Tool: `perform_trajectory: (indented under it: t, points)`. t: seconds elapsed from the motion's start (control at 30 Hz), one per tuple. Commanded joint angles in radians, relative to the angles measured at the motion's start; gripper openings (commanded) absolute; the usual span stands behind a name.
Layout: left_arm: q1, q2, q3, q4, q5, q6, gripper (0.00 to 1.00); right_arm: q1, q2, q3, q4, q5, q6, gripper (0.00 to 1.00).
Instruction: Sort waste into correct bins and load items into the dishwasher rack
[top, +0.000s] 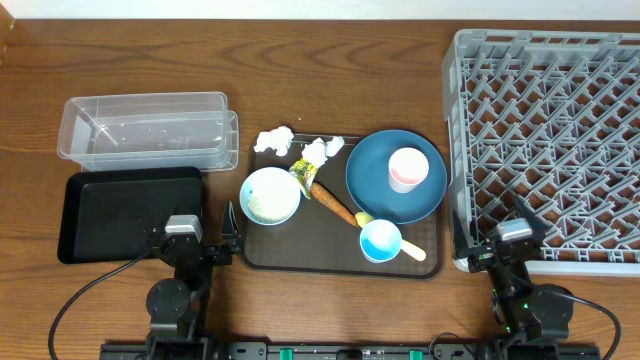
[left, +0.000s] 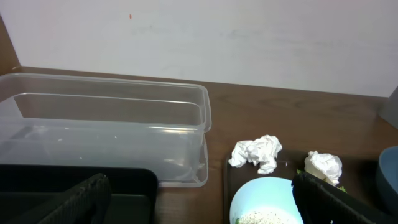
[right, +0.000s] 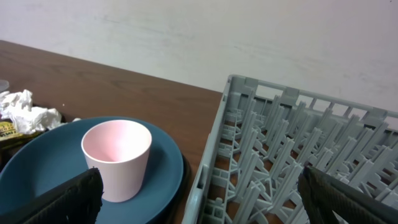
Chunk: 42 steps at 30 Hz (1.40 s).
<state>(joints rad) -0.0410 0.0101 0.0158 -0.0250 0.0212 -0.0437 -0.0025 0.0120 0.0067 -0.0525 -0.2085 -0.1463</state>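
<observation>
pink cup (top: 406, 168) upright on blue plate (top: 370, 192); rice grains (top: 268, 205) in white bowl (top: 247, 185)

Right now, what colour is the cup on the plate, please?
The cup is pink; clearest from the right wrist.

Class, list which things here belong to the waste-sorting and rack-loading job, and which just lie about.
Job: tissue wads, wrapper, carrot piece, rice, clear tub, black tray, blue plate, pink cup, light blue cup, white bowl, spoon, rack.
Lying about: brown serving tray, table.
</observation>
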Motion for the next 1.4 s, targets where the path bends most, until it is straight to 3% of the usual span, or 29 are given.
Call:
perform_trajectory:
  t: [0.0,1.07,1.37]
  points:
    - [0.003,-0.006,-0.012,-0.048,-0.03,0.017,0.95,0.019,-0.006,-0.001,-0.004,0.002,0.011,0.99]
    - [0.003,-0.006,-0.012,-0.048,-0.03,0.017,0.95,0.019,-0.007,-0.001,-0.004,0.001,0.012,0.99]
    - [0.003,-0.006,-0.012,-0.048,-0.03,0.016,0.95,0.019,-0.006,-0.001,-0.004,-0.001,0.114,0.99]
